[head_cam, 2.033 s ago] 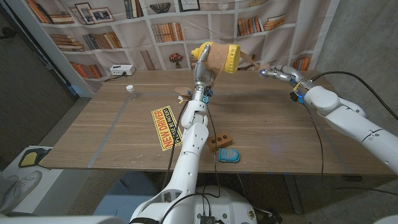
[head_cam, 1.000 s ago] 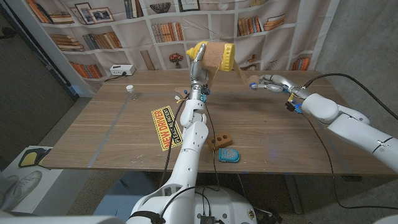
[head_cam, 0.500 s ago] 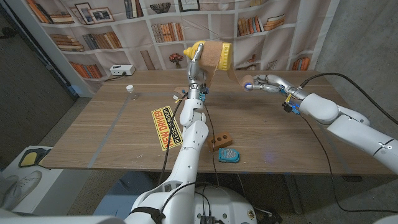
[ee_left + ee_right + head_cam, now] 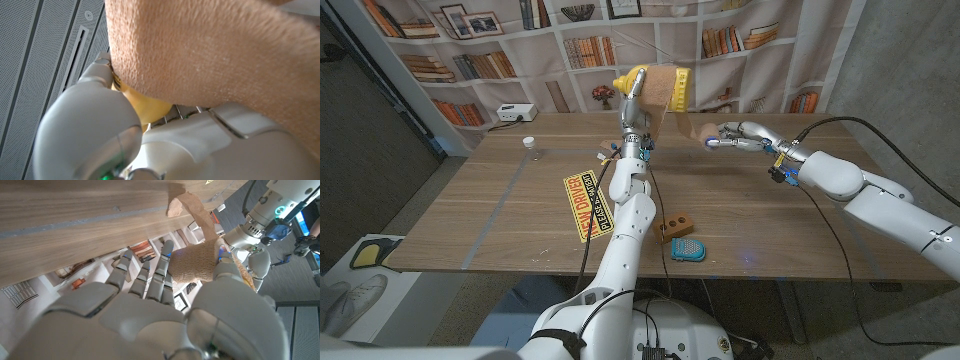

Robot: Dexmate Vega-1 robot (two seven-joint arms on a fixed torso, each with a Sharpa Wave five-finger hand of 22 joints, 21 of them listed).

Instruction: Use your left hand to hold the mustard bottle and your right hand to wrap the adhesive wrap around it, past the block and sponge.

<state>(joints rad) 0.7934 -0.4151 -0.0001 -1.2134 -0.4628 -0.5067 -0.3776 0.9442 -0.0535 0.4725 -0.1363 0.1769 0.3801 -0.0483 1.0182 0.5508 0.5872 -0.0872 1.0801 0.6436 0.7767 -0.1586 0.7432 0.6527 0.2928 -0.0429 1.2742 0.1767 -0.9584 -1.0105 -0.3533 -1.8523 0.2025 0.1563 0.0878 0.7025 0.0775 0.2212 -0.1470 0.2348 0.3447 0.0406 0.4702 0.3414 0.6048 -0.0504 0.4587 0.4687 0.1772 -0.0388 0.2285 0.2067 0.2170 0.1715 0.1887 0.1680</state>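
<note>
Holding the mustard bottle up in the air above the far part of the bench, our left hand grips it from below, with the fingers closed around its body. The bottle lies on its side, with the yellow cap end toward our left, and most of its body is covered by the tan adhesive wrap. In the left wrist view we see the rough tan wrap very close, with a bit of yellow bottle under it, next to our left hand.

Our right hand is raised above the bench, to the right of the bottle. A strip of the wrap runs from the bottle down toward this hand. In the right wrist view the fingers of our right hand reach to the loose wrap, but we cannot tell if they pinch it.

Near the front edge of the bench lie the brown block and the blue sponge, just beside each other. A yellow sign lies left of them.
</note>
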